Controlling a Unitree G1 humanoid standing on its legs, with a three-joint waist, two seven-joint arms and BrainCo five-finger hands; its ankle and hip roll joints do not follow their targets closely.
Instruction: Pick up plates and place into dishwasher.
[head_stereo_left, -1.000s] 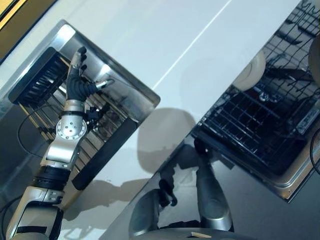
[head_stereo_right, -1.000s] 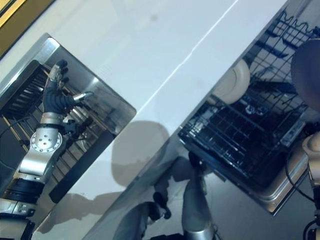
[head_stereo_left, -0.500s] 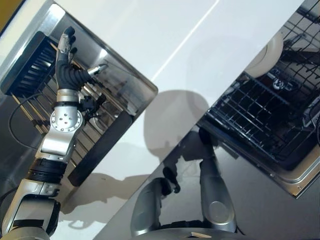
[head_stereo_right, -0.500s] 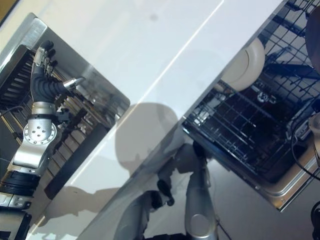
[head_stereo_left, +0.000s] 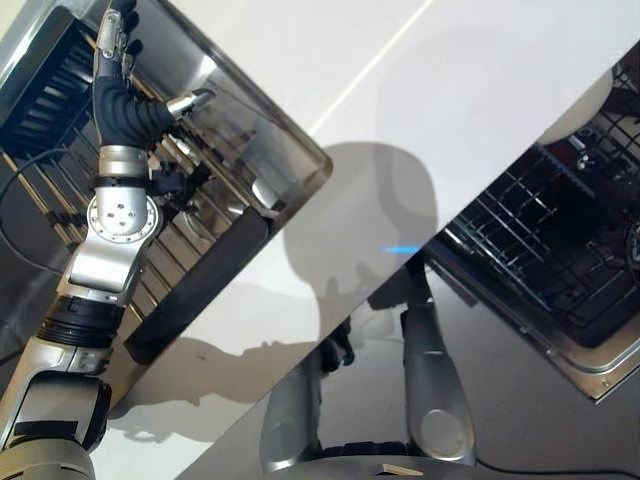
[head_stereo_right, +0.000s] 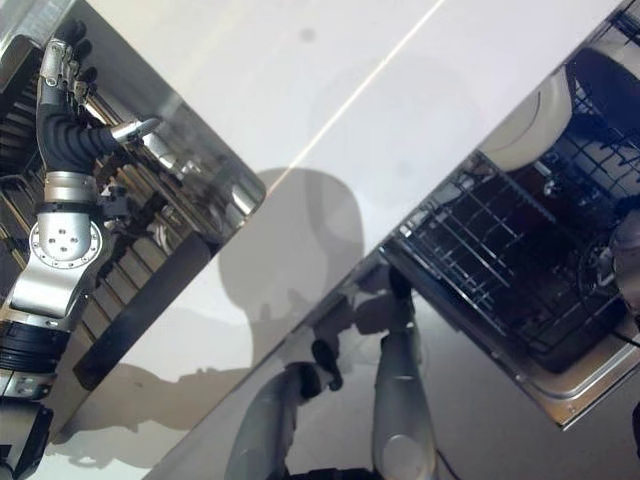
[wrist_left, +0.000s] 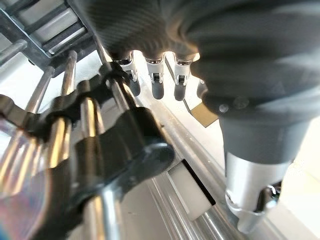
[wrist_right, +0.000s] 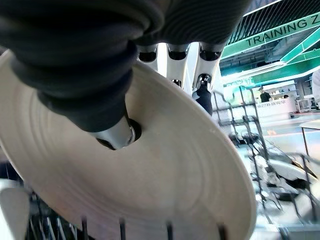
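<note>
White counter (head_stereo_left: 300, 60) runs diagonally through the head views, between a steel sink at 10 o'clock and the open dishwasher at 3 o'clock. Over the sink (head_stereo_left: 225, 105) the left robot hand (head_stereo_left: 120, 85) is open, fingers straight toward 12 o'clock and thumb out toward 2, above the wire rack (head_stereo_left: 190, 200). The whole picture has slid since a second ago, so the camera moved; the hand stays spread over the rack as before. In its wrist view the right robot hand (wrist_right: 95, 95) pinches a cream plate (wrist_right: 165, 175), thumb on its face, fingers behind the rim. It stands on edge among the dishwasher rack (head_stereo_left: 530, 240) tines. Another plate (head_stereo_right: 530, 125) stands at the rack's far edge.
</note>
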